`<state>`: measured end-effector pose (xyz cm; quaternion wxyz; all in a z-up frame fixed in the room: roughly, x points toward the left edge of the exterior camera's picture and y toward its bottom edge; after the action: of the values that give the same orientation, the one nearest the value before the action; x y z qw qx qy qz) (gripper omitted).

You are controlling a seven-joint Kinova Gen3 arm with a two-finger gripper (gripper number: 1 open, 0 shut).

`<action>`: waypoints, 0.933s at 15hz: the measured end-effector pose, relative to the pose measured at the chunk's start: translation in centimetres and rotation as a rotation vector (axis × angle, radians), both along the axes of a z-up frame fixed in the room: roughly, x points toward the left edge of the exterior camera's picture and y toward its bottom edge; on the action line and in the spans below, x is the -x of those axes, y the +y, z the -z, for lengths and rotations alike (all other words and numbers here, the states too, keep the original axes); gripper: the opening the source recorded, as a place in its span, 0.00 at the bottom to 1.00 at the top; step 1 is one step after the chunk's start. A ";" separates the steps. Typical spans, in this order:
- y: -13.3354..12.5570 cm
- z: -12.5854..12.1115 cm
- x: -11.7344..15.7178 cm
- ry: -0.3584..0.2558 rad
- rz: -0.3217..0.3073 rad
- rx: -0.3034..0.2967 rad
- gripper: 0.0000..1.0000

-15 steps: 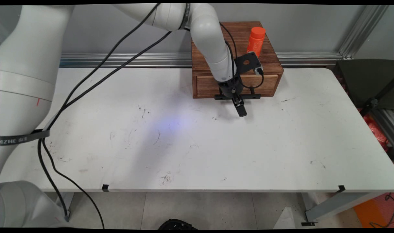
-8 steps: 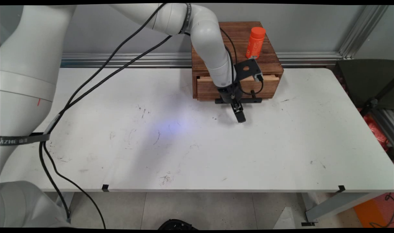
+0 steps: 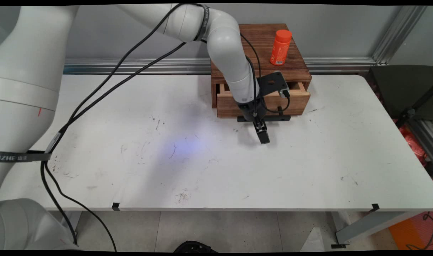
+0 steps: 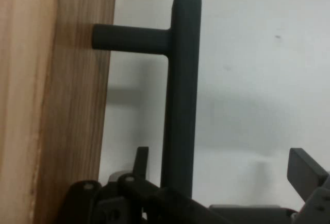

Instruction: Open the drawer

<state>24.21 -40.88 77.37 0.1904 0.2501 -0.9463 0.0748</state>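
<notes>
Upper middle of main view: a small wooden cabinet [image 3: 259,39] stood at the far edge of the white table [image 3: 202,170], against the wall, with an orange bottle [image 3: 281,48] upright on its top, toward the right.
Change, main view: a second earlier the drawer [image 3: 294,101] sat flush with the cabinet front; half a second earlier a thin gap showed; at this moment it stood partly out, its open top edge visible as a pale strip under the cabinet top.
Arm, main view: the wrist had come down the frame with the drawer, so the gripper [image 3: 264,137] lay lower in the picture than before, pointing down at the table just in front of the black handle [image 3: 283,118].
Bottle, main view: it had not shifted while the drawer came out.
Left of hand view: the drawer front [image 4: 51,105] filled the edge as pale wood grain, with table [image 4: 258,54] beyond.
Handle, hand view: its bar [image 4: 180,80] ran up the middle on a short post from the wood.
Gripper, hand view: the gripper [image 4: 221,159] stood wide, the bar between its fingers; one finger [image 4: 140,157] sat close beside the bar on the drawer side, the other [image 4: 307,166] well apart from it, so the bar was hooked, not pinched.
</notes>
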 end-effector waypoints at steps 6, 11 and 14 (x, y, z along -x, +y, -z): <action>2.8 -0.2 0.8 0.008 0.032 -0.025 1.00; 5.7 -0.5 1.8 0.018 0.057 -0.036 1.00; 7.0 -0.6 2.2 0.023 0.065 -0.039 1.00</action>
<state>21.97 -33.86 77.96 0.1987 0.2238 -0.9530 0.0472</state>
